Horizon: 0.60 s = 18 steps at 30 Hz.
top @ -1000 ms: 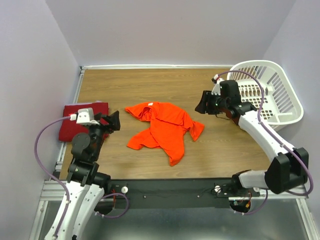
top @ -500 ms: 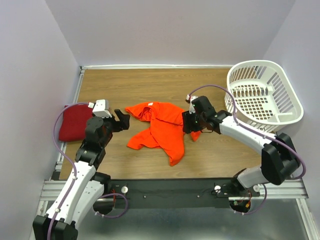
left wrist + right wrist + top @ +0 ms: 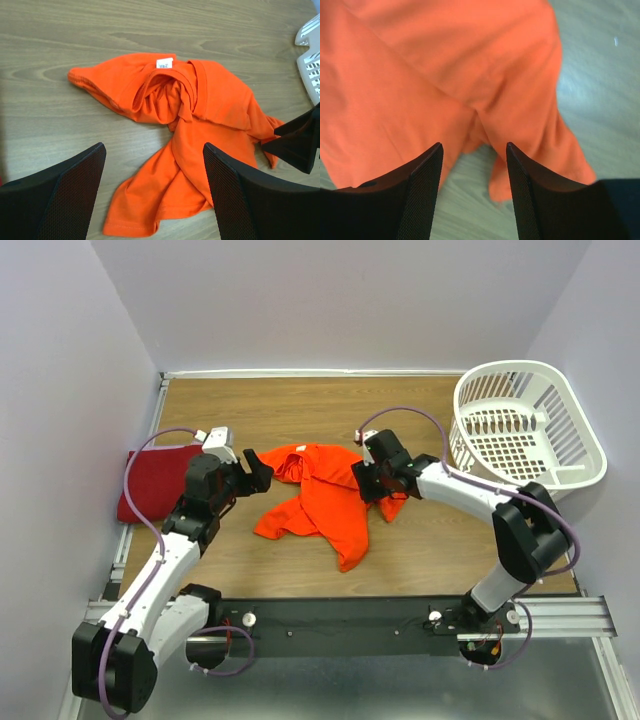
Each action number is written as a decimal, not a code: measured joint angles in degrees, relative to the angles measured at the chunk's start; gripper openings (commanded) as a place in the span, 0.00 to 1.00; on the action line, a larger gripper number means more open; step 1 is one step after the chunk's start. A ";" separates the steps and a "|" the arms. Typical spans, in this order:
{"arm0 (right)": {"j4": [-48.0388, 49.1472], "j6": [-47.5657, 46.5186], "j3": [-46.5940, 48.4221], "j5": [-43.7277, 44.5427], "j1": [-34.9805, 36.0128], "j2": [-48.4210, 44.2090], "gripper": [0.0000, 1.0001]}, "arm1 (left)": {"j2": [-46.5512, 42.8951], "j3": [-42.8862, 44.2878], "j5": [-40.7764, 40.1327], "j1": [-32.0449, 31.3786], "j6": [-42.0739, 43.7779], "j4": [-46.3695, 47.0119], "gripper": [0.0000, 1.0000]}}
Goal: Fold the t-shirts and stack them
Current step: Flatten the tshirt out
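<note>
**Orange shirt lies crumpled between two spread end effectors**

You have the orange-red t-shirt (image 3: 325, 502) bunched in the middle of the worktop (image 3: 300, 405), not yet flattened. In the top view its long axis runs on a diagonal, from the collar at upper left down to the hem at lower centre. The neck label (image 3: 164, 63) shows at the upper edge of the left wrist view, so the collar faces away from the arms' bases.

Your left end effector (image 3: 258, 472) sits just left of the collar end, spread and empty, beside the cloth rather than over it. Your right end effector (image 3: 368, 485) is the closer one. It hovers over the shirt's right sleeve (image 3: 540, 135), spread and holding nothing; whether its tips touch the fabric, you cannot tell.

The crimson t-shirt (image 3: 155, 480) lies folded at the left edge of the frame, behind the left arm and well apart from the orange one. The laundry basket (image 3: 590, 455) stands at the upper right.

By my judgement the coming move is to spread the shirt flat. The right arm would take the sleeve beneath it while the left reaches rightward for the collar side.
</note>
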 measured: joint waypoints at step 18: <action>3.89 -7.19 9.51 4.26 2.58 13.81 0.12 | -0.66 0.83 -3.72 0.00 3.98 -0.26 0.86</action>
